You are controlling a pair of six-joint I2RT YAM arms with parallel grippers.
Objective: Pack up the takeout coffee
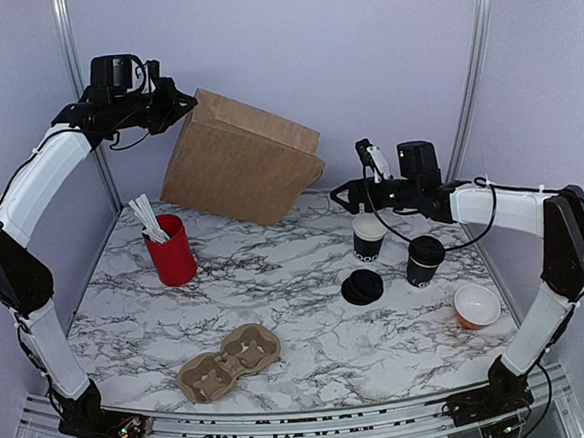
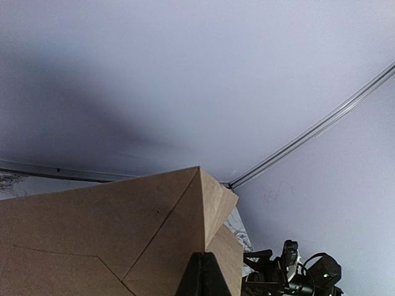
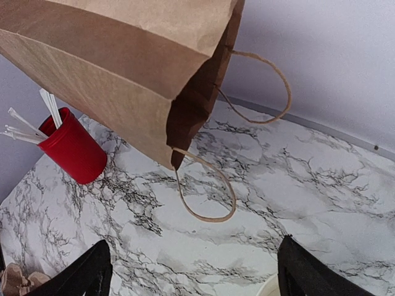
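Pinching the paper bag [image 1: 243,167], left jaws close; right jaws spread; right wrist alone shows handles [image 3: 210,219]

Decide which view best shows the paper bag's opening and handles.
Right wrist: the paper bag turns its dark mouth and both handle loops towards it. Top external shows mainly the outside; left wrist, only a folded corner.

I'm looking at the takeout coffee [image 1: 424,261] standing upright on the right side of the marble table [image 1: 278,310]. It's a small black paper cup wearing its black round lid [image 1: 426,246], which is sitting level on the rim. It's resting just right of the open black cup [image 1: 369,240], not touching it.
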